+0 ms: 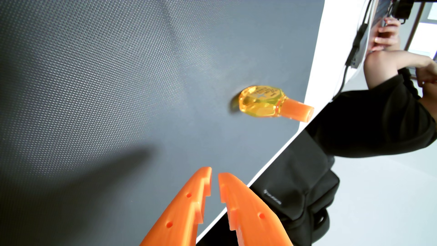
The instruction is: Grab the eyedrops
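Note:
The eyedrops (262, 102) are a small faceted bottle of clear yellow plastic with an orange cap. It stands upright on the dark grey textured mat (106, 82), cap pointing right in the view, close to the mat's right edge. My gripper (214, 171) comes in from the bottom edge of the wrist view with two orange toothed fingers (189, 208). It hovers below and to the left of the bottle, well apart from it. The jaws stand a narrow gap apart with nothing between them.
The white table edge (314, 71) runs diagonally just right of the bottle. Beyond it a person in black clothing (378, 123) sits with an arm raised, and a black bag (300, 184) lies on the floor. The mat stretches wide to the left.

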Robot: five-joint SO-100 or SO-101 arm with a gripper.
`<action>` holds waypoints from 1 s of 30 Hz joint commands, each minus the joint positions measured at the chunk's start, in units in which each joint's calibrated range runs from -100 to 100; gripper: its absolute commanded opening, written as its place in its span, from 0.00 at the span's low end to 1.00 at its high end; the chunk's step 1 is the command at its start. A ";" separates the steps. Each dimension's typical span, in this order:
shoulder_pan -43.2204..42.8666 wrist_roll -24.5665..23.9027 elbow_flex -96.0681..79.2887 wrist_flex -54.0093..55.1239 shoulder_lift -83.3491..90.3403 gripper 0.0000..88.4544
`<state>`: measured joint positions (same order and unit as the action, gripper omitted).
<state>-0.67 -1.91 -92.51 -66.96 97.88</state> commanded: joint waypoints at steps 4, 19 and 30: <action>-0.07 -0.11 3.13 0.62 0.51 0.01; -0.24 0.05 13.04 -3.53 -0.34 0.01; -0.32 4.61 30.24 -4.22 -22.34 0.05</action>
<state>-0.67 1.54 -70.38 -70.79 84.06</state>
